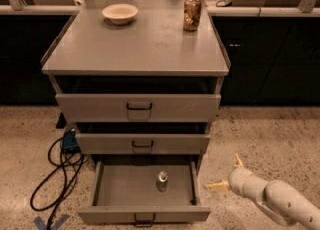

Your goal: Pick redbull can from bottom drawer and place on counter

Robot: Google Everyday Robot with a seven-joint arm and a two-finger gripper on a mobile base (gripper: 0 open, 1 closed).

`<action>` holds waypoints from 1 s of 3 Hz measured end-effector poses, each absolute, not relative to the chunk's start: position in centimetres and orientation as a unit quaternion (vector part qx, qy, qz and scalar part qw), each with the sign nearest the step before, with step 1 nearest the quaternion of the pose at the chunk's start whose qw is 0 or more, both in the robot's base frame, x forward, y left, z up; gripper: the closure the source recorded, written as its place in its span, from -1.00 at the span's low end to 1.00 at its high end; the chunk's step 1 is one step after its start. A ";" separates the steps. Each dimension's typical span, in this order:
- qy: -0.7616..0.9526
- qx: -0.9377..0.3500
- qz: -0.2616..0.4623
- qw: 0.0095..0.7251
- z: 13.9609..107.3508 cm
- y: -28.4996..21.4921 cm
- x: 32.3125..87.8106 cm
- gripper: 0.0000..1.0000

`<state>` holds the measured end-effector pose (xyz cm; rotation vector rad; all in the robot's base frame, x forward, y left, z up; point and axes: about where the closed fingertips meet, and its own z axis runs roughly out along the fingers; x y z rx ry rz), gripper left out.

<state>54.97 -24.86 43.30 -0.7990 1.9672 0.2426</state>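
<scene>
The redbull can [162,181], small and silvery, stands upright on the floor of the open bottom drawer [120,189], a little right of its middle. My gripper [226,173] is to the right of the drawer, outside its right wall and above the floor, with its two pale fingers spread open and empty. The white arm comes in from the lower right. The counter [135,41] is the grey cabinet top above the drawers.
A white bowl [120,13] and a brown-gold can [192,13] stand at the back of the counter. Two upper drawers [138,107] are slightly pulled out. Black cables [56,169] lie on the speckled floor to the left of the cabinet.
</scene>
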 end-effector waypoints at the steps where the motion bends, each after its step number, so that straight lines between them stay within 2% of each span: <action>1: 0.807 -0.328 0.100 0.481 43.3 -24.9 55.0 -1.00; 2: 0.797 -0.342 0.129 0.480 42.8 -24.5 55.7 -1.00; 3: 0.783 -0.392 0.173 0.451 38.1 -23.5 58.0 -1.00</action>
